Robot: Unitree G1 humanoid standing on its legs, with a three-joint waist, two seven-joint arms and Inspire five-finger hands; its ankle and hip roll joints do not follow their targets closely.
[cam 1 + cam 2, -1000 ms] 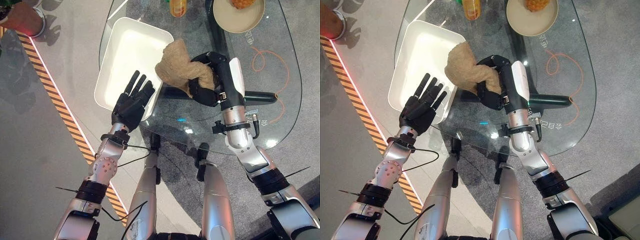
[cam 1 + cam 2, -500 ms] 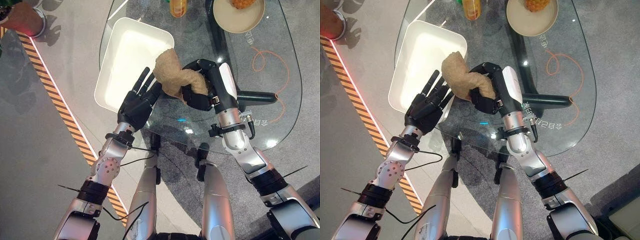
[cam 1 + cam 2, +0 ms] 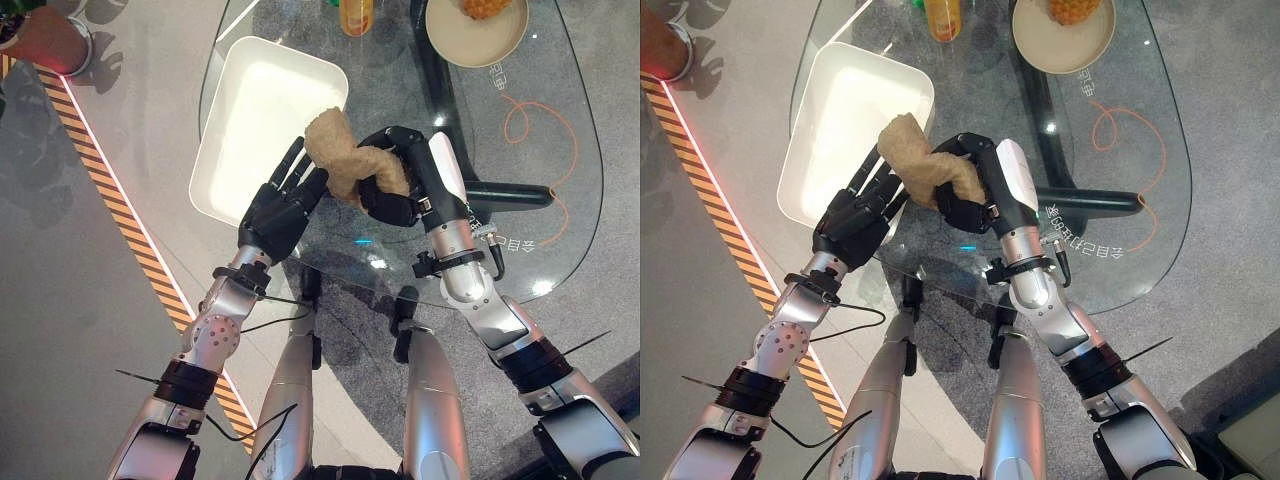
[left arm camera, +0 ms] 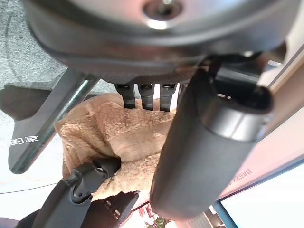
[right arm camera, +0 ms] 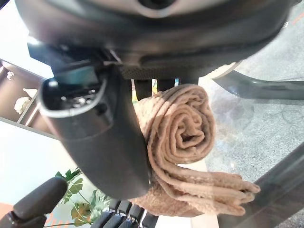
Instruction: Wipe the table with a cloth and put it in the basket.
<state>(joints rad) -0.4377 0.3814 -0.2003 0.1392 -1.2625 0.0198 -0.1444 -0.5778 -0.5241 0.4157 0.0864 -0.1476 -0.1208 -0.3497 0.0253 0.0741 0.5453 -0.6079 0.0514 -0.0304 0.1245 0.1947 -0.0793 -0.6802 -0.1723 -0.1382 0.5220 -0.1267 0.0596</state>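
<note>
A tan rolled cloth (image 3: 335, 150) is held above the glass table (image 3: 560, 190), just off the near right edge of the white basket (image 3: 240, 120). My right hand (image 3: 400, 190) is shut on the cloth, its fingers curled round the lower part, and the right wrist view shows the cloth's (image 5: 185, 137) roll pressed against the palm. My left hand (image 3: 275, 210) is open beside it on the left, and its straight fingertips touch the cloth (image 4: 123, 137). The top end of the cloth sticks up free.
A yellow bottle (image 3: 356, 12) and a beige plate (image 3: 478, 35) with a fruit on it stand at the table's far side. An orange line is printed in a loop on the glass. An orange-striped floor line (image 3: 100, 170) and a pot (image 3: 50, 40) lie to the left.
My right hand has carried the cloth left, closer to the basket's edge. My left hand has risen to the right and its fingertips now touch the cloth.
</note>
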